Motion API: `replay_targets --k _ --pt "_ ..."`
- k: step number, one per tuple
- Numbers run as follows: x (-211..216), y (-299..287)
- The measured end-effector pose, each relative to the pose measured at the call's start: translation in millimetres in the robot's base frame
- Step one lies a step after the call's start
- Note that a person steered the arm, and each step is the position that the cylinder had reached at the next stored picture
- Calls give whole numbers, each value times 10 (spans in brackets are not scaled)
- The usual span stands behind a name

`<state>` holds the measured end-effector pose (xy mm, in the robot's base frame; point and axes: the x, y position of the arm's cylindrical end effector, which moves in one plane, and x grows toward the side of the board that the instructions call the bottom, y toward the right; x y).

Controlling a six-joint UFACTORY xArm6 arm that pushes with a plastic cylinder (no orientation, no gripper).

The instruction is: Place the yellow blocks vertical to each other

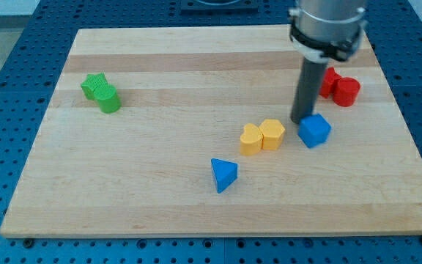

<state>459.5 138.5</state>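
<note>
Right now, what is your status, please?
My tip down beside blue block. Two yellow blocks touching, side by side, left of it. Nothing between.

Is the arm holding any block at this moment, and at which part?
Nothing is held. My tip only stands against the blue block, right of the two yellow blocks.

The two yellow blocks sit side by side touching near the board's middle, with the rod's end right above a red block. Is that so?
Not quite. In the camera view my tip is beside the blue block, not a red one. The two yellow blocks do sit side by side, touching, near the middle of the board.
</note>
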Motion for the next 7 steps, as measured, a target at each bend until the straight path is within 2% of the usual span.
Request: replay_targets --k 1,2,5,6,7 --pt "469 196" --pt "625 212" --pt "624 -526" --pt "222 -536" --pt "-416 -536"
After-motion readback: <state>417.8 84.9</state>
